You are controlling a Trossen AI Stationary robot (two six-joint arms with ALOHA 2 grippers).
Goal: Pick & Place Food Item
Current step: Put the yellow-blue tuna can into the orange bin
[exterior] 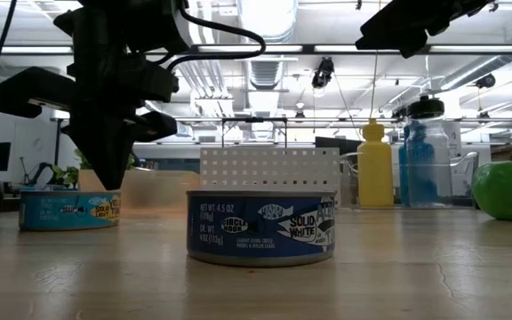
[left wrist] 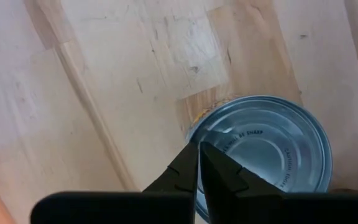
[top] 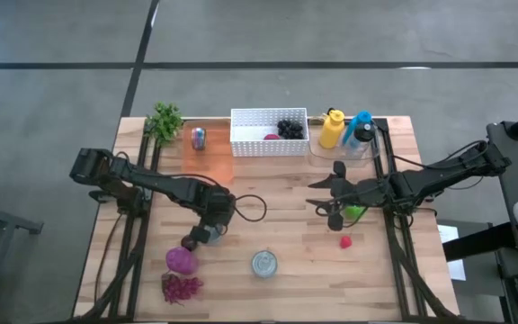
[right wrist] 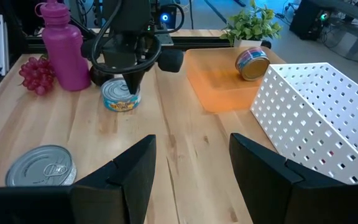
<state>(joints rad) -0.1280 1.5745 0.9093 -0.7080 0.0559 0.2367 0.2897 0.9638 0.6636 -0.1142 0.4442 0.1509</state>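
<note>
A tuna can (left wrist: 266,149) with a blue label (right wrist: 122,98) stands upright on the wooden table (top: 277,207), left of the middle. My left gripper (left wrist: 197,155) (top: 207,230) points down over it with its fingers shut, their tips at the lid's edge. A second tuna can (top: 263,263) (exterior: 260,227) stands near the front edge. My right gripper (right wrist: 191,174) (top: 335,193) hangs open above the table's right half, with nothing between its fingers. My left gripper comes from above, pointing down, with its shut fingertips (left wrist: 188,163) at the can's lid just inside the rim (left wrist: 194,134). I cannot tell whether they touch the lid. The can stands flat on the table.
A white perforated basket (top: 269,132) stands at the back, with an orange mat (top: 207,160), a small can (top: 198,138) and a plant (top: 165,120) to its left. Yellow (top: 331,129) and blue (top: 360,130) bottles stand at the back right. A purple bottle (top: 181,261) and grapes (top: 181,288) lie front left.
</note>
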